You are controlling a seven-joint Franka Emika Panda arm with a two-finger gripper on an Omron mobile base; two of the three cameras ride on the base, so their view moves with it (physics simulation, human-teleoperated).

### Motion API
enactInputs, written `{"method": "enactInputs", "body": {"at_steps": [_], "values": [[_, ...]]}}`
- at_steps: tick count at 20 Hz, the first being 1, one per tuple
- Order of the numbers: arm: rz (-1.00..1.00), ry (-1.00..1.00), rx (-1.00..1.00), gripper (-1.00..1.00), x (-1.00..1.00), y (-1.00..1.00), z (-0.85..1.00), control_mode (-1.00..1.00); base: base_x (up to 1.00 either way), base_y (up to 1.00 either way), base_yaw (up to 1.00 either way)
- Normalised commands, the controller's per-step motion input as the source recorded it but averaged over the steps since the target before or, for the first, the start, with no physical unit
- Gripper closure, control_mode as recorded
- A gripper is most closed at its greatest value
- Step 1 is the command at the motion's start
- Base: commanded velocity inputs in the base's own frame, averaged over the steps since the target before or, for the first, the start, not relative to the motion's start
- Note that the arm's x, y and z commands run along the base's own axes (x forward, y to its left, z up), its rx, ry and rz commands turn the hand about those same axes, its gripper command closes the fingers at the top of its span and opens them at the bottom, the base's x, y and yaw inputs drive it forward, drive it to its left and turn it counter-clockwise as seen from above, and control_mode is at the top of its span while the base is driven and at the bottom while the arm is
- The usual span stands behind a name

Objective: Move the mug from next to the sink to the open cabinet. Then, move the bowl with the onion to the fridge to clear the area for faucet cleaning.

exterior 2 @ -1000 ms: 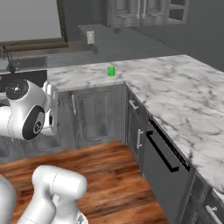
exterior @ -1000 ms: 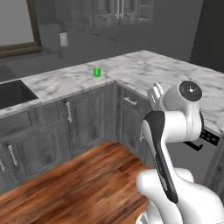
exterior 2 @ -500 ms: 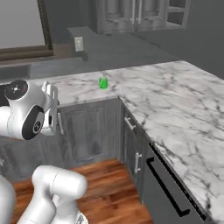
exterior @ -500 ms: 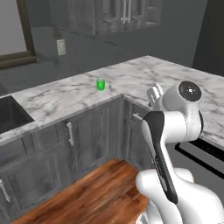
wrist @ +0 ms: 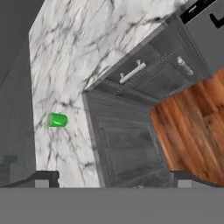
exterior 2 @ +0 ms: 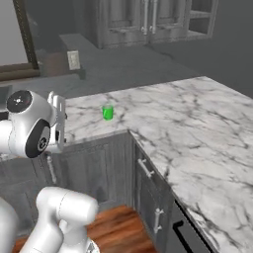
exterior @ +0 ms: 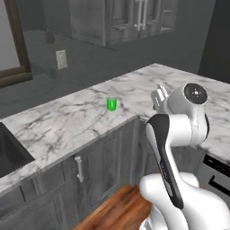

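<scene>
The small bright green mug (exterior: 111, 104) stands upright on the marble counter (exterior: 67, 119), near the inner corner of the L-shaped top and well to the right of the black sink (exterior: 9, 155). It is also in the right base view (exterior 2: 107, 112), and the hand view has the mug (wrist: 57, 120) at the left. My gripper (exterior: 157, 95) hangs off the counter's front edge, right of the mug and apart from it. In the hand view the gripper (wrist: 111, 180) is open, its tips far apart with nothing between them. The bowl, onion, fridge and faucet are out of view.
Dark grey wall cabinets (exterior: 134, 18) hang above the counter; at their right end one compartment (exterior 2: 200, 17) shows inner shelves. Base cabinets with bar handles (exterior: 79, 167) run below. A wall outlet (exterior: 61, 59) sits behind the mug. A grey dishwasher front with a black handle is at the right, above the wood floor (wrist: 192, 122).
The whole picture has shifted: the base has driven closer to the counter corner, so the mug looks nearer and the sink has slid left. The arm's pose and open gripper look unchanged.
</scene>
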Motion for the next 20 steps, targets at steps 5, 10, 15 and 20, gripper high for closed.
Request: {"method": "enactInputs", "body": {"at_steps": [5,10,15,20], "values": [[0.0,0.0,0.0,-1.0,0.0,0.0,0.0,1.0,0.78,0.22,-0.13],[0.0,0.0,0.0,-1.0,0.0,0.0,0.0,1.0,0.59,0.07,-0.08],[0.0,0.0,0.0,-1.0,0.0,0.0,0.0,1.0,0.44,-0.01,-0.03],[0.0,0.0,0.0,-1.0,0.0,0.0,0.0,1.0,0.57,-0.07,0.0]]}}
